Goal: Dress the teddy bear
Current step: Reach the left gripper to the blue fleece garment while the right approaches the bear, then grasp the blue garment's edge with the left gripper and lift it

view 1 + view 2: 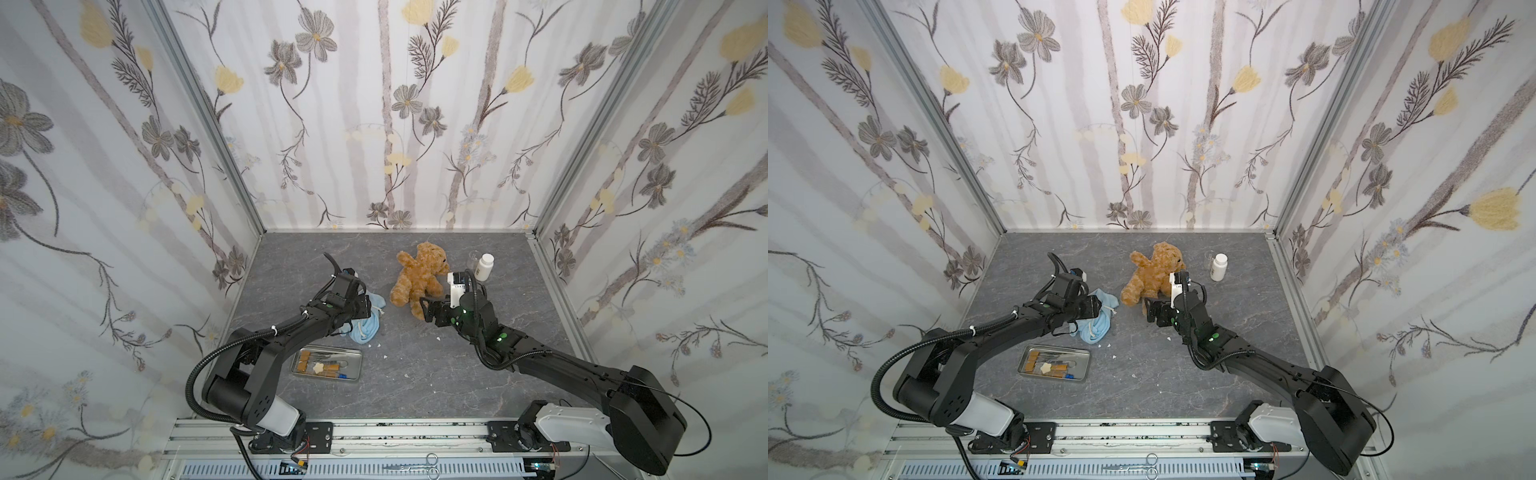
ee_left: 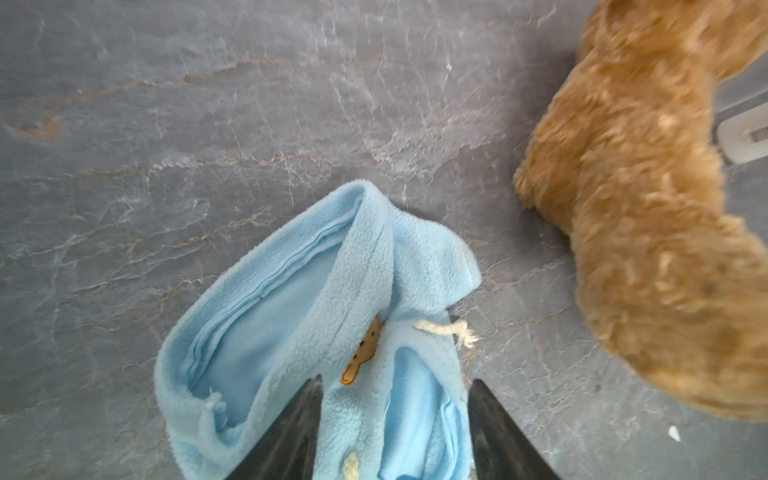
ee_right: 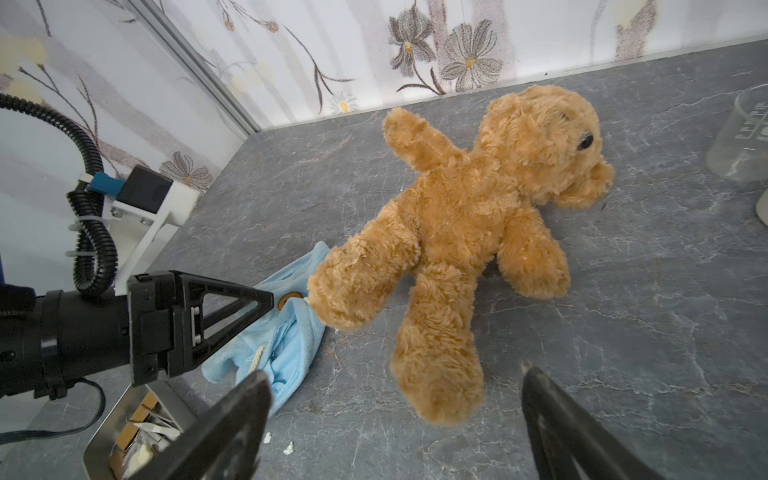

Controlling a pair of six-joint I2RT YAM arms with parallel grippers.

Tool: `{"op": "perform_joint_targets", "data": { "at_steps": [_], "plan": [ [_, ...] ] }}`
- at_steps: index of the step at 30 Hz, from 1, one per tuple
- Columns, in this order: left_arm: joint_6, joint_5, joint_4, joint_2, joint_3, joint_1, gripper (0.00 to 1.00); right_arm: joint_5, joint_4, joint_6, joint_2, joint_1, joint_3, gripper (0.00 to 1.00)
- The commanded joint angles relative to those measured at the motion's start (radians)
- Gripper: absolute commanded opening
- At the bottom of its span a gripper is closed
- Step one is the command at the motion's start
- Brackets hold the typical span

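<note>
The golden-brown teddy bear (image 1: 419, 276) (image 1: 1152, 276) (image 3: 478, 216) lies on the grey table, head toward the back wall and legs spread toward me. A crumpled light blue shirt (image 1: 368, 328) (image 1: 1100, 322) (image 2: 291, 291) with an orange bear emblem lies just left of it. My left gripper (image 2: 397, 380) is low over the shirt. Its jaws stand partly apart on either side of a loose fold, which is not pinched. My right gripper (image 3: 392, 370) (image 1: 424, 309) stands open at the bear's nearer leg, which lies on the table beyond the open fingertips.
A metal tray (image 1: 357, 353) with small tools sits near the front, left of centre. A white bottle (image 1: 484, 266) and a clear beaker (image 3: 744, 137) stand right of the bear's head. White crumbs dot the table. Scissors (image 1: 415, 467) lie on the front rail.
</note>
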Motion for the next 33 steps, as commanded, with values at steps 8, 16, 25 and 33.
{"op": "perform_joint_targets", "data": {
  "at_steps": [8,16,25,33],
  "plan": [
    [0.053,-0.002,-0.069,0.089,0.041,-0.011,0.35,-0.038,0.069,0.017,-0.04,-0.051,-0.06,0.95],
    [0.045,0.002,-0.065,0.096,0.061,-0.01,0.08,-0.073,0.06,0.036,-0.048,-0.039,-0.072,0.92],
    [-0.018,0.049,-0.005,-0.081,-0.015,-0.01,0.0,-0.164,0.229,0.122,0.146,0.179,-0.027,0.78],
    [-0.05,0.111,0.01,-0.17,-0.06,-0.008,0.0,-0.145,0.318,0.147,0.391,0.254,0.103,0.65]
  ]
}}
